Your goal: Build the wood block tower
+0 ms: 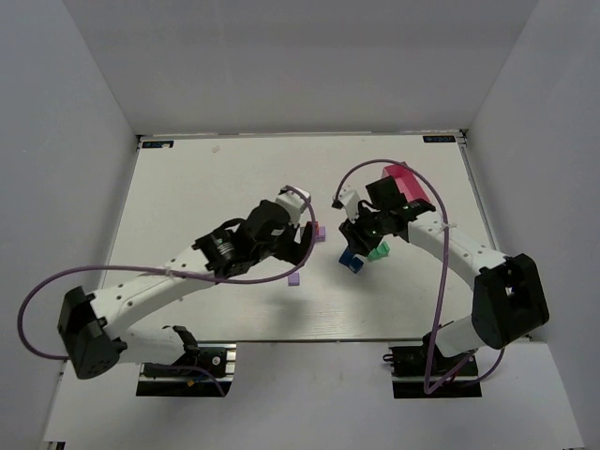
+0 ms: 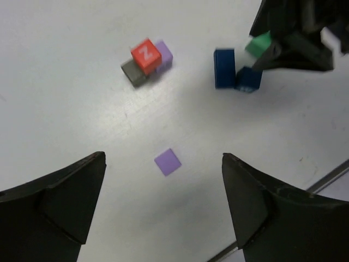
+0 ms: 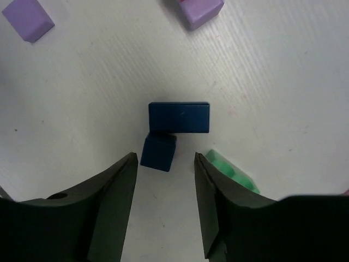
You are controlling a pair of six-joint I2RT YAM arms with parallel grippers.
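The tower, upper left in the left wrist view, stands barely two layers high, while the blue blocks, a green block and a lilac block lie loose, the left hand gaping wide and the right hand half-parted, both empty.

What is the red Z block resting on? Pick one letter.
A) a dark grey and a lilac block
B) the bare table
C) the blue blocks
A: the red Z block sits raised on the dark grey block and the lilac block beside it, away from the blue blocks.
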